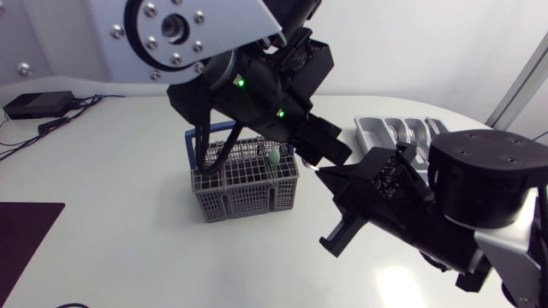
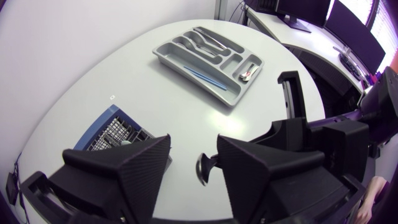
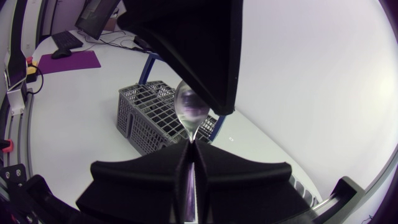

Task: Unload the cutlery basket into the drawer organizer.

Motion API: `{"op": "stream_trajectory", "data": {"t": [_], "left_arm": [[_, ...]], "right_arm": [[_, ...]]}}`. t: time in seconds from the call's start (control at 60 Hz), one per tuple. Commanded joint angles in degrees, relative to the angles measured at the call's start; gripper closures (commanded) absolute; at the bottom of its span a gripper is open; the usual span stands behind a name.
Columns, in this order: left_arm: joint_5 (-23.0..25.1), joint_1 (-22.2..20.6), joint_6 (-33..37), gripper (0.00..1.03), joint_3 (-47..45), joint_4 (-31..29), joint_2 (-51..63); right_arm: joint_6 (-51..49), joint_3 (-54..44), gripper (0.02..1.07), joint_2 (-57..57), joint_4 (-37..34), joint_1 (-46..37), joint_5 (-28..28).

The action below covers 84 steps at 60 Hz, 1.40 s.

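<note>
A metal spoon (image 3: 189, 111) stands bowl up, with my right gripper (image 3: 191, 150) shut on its handle. My left gripper (image 2: 194, 150) is open around the spoon's bowl (image 2: 203, 169), its fingers apart and one broad finger (image 3: 199, 56) just beside the bowl. In the head view the two grippers meet tip to tip, left (image 1: 332, 152) above right (image 1: 336, 178), to the right of the grey cutlery basket (image 1: 244, 192), and the spoon is mostly hidden there. The grey drawer organizer (image 2: 163, 51) lies ahead of the left gripper with spoons and a blue piece in its compartments.
The basket (image 2: 115, 130) has a blue handle and holds a green-tipped item (image 1: 272, 158). A black box with cables (image 1: 38, 104) sits at the far left, and a dark purple mat (image 1: 26, 231) lies at the left edge. The organizer (image 1: 372, 128) is at the back right.
</note>
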Motion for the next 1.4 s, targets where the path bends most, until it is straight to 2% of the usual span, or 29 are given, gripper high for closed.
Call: {"op": "stream_trajectory", "data": {"t": [0.0,0.167,0.3,0.517,0.65,0.817,1.0,1.1,1.383], "left_arm": [[0.32,1.39,-1.79,0.24,0.46,0.77,-0.53],[0.32,4.65,-3.9,0.2,-0.07,2.71,-3.17],[0.32,7.72,-5.66,0.18,-1.3,5.52,-5.37],[0.32,8.95,-4.69,0.18,-2.18,6.57,-3.7],[0.32,8.69,-4.69,0.17,-2.09,6.48,-2.82],[0.32,8.34,-4.69,0.17,-1.65,6.13,-1.76],[0.32,8.25,-4.34,0.17,-1.74,5.61,-1.15],[0.32,8.25,-4.16,0.17,-1.74,5.52,-0.88],[0.32,8.25,-3.81,0.17,-1.3,5.08,0.35]], "right_arm": [[-0.99,-1.47,1.0,-1.58,-1.29,-0.01,-0.4],[-2.05,-3.49,1.0,-5.53,-5.07,-3.79,-6.47],[-5.21,-6.48,1.0,-8.7,-6.48,-10.65,-12.53],[-14.88,-7.44,1.0,-11.95,-12.01,-31.21,-31.6],[-22.44,-6.39,1.0,-9.66,-14.56,-44.05,-42.59],[-32.99,-4.54,1.0,-2.55,-17.55,-56.0,-51.82],[-45.12,-1.29,1.0,7.39,-18.78,-65.49,-56.65],[-52.94,3.11,1.01,14.51,-22.21,-70.24,-58.32],[-72.54,15.41,1.01,32.87,-29.15,-79.03,-57.79]]}}
